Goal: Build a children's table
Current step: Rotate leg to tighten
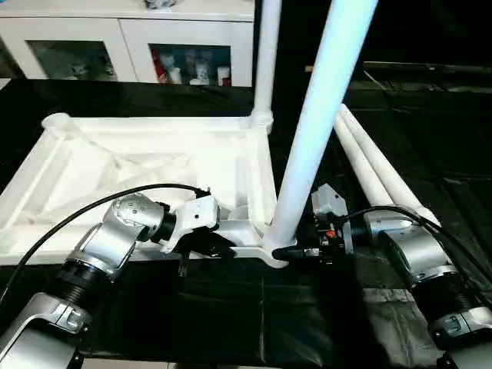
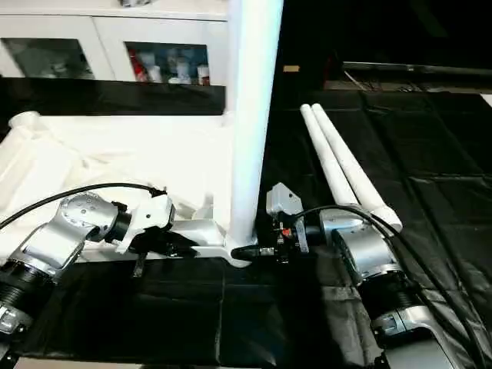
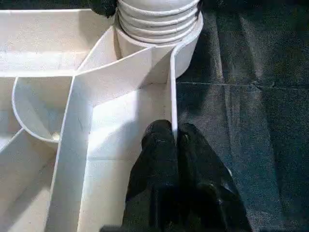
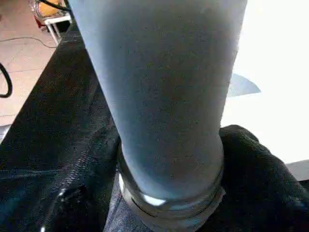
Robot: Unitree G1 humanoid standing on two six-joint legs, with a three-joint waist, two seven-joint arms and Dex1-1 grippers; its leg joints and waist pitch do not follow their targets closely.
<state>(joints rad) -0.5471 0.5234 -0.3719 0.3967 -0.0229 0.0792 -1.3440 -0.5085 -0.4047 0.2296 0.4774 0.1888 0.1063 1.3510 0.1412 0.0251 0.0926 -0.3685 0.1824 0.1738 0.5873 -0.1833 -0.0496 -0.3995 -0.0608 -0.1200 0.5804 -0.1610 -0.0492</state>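
The children's table top (image 1: 146, 165) lies upside down on black cloth, ribbed underside up. One white leg (image 1: 267, 61) stands in its far right corner socket. A second leg (image 1: 323, 115) stands in the near right socket (image 3: 186, 46). Two more legs (image 1: 377, 165) lie side by side on the cloth to the right. My left gripper (image 3: 174, 140) is shut on the top's thin near rim wall, a short way left of that socket. My right gripper (image 1: 288, 244) reaches in from the right and straddles the near leg's base, open, with one finger (image 4: 256, 164) against the leg.
A white cabinet (image 1: 131, 42) with glass doors stands behind the table top. Black cloth (image 1: 254, 315) covers the work surface in front of and to the right of the top. Black cables run along both silver forearms.
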